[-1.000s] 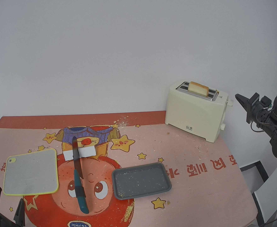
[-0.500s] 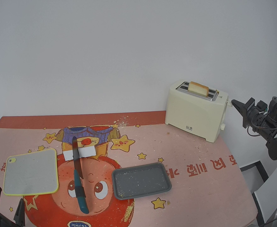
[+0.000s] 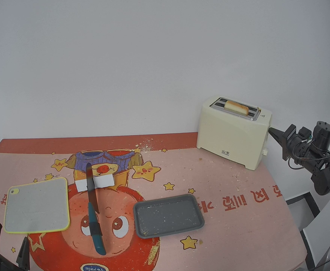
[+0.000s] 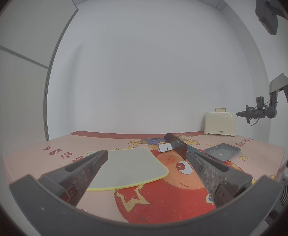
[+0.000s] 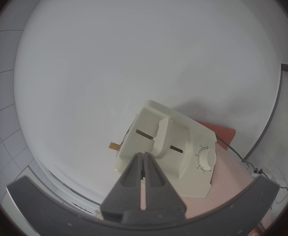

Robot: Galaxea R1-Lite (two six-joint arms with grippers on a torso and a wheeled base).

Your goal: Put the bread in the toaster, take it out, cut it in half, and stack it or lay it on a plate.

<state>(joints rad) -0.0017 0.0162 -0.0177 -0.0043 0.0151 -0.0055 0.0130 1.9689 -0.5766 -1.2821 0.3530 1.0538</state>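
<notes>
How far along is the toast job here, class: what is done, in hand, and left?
Done: the bread sits in a slot of the toaster. In hand: the right gripper, fingers shut, is at the lever on the toaster's end. Left: taking it out, halving it on the cutting board with the knife, laying it on the grey tray.

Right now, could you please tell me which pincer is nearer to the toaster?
Right. The right pincer is shut, its tip at the lever end of the toaster; the left pincer is open, far across the table, by the cutting board.
</notes>
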